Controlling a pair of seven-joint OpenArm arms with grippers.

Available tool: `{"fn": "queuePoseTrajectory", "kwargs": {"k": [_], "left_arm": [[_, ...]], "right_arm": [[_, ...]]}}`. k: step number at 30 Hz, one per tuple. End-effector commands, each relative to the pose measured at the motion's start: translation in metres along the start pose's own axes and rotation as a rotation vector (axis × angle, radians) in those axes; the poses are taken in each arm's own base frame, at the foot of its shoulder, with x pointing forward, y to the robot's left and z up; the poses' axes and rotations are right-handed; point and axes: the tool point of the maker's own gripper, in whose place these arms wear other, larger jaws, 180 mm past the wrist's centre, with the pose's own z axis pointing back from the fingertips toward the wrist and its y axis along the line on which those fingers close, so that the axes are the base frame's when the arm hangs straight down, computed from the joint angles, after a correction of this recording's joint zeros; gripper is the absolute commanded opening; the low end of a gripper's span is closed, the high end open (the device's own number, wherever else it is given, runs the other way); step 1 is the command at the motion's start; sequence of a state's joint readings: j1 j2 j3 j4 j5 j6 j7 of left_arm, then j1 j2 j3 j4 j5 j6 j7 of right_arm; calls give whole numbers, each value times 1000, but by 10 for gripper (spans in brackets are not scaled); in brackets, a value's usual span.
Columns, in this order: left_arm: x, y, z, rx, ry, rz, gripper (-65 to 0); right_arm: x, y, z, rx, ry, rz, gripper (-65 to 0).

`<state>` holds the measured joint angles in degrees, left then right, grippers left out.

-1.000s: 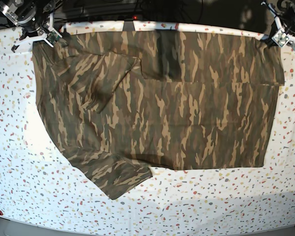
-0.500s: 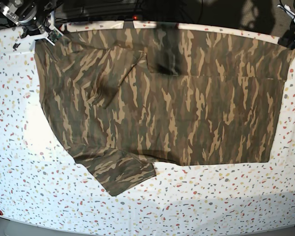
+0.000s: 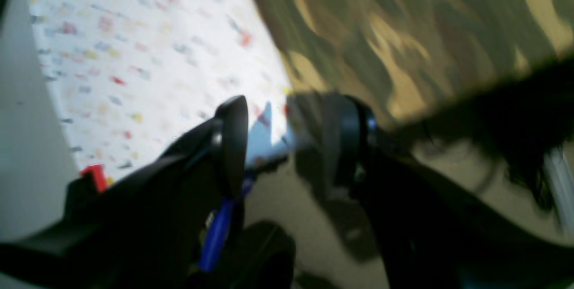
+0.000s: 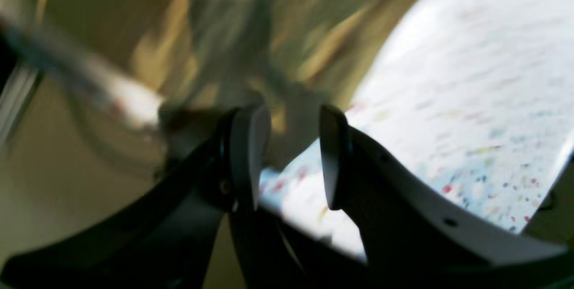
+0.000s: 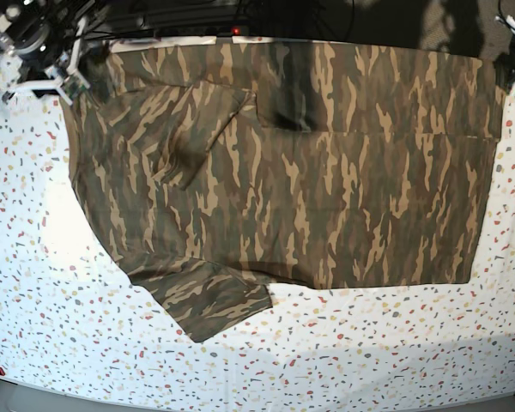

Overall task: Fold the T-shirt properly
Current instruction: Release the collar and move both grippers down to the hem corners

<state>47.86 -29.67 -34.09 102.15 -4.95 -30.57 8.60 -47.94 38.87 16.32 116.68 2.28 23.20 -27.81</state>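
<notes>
Two grippers stand open at the tabletop's (image 5: pixel 34 283) far corners, neither holding anything. By the far-left corner the right gripper (image 4: pixel 289 159) has its jaws parted over speckled surface. The T-shirt (image 5: pixel 309 163) lies across the far half, its far side folded over on itself. At the far-right corner, the left gripper (image 3: pixel 291 141) is partly open beside the cloth's edge.

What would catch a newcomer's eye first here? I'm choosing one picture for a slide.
The big camouflage T-shirt lying across the speckled white table, covering most of its middle and far side. One sleeve pokes out toward the near left. The right gripper sits at the shirt's far-left corner, jaws apart in its wrist view.
</notes>
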Motion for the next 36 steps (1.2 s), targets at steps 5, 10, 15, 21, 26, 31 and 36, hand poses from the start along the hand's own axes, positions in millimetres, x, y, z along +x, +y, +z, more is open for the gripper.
{"fn": "queuePoseTrajectory", "kwargs": {"k": [5, 10, 15, 21, 26, 31, 36], "left_arm": [[70, 37, -10, 68, -245, 135, -386], [113, 56, -30, 82, -352, 212, -386], [141, 73, -61, 82, -390, 266, -386], [165, 80, -111, 34, -396, 338, -386], [178, 106, -156, 31, -406, 457, -386], [183, 142, -192, 76, -417, 581, -386], [187, 159, -220, 80, -377, 607, -387]], "right_arm": [[58, -31, 3, -3, -239, -193, -426], [77, -61, -9, -51, -296, -248, -426], [87, -97, -22, -115, -307, -294, -426], [89, -128, -39, -125, -327, -390, -426], [89, -163, -54, -153, -346, -481, -426], [108, -191, -61, -106, -396, -545, -426], [124, -193, -82, -34, -352, -552, -426]]}}
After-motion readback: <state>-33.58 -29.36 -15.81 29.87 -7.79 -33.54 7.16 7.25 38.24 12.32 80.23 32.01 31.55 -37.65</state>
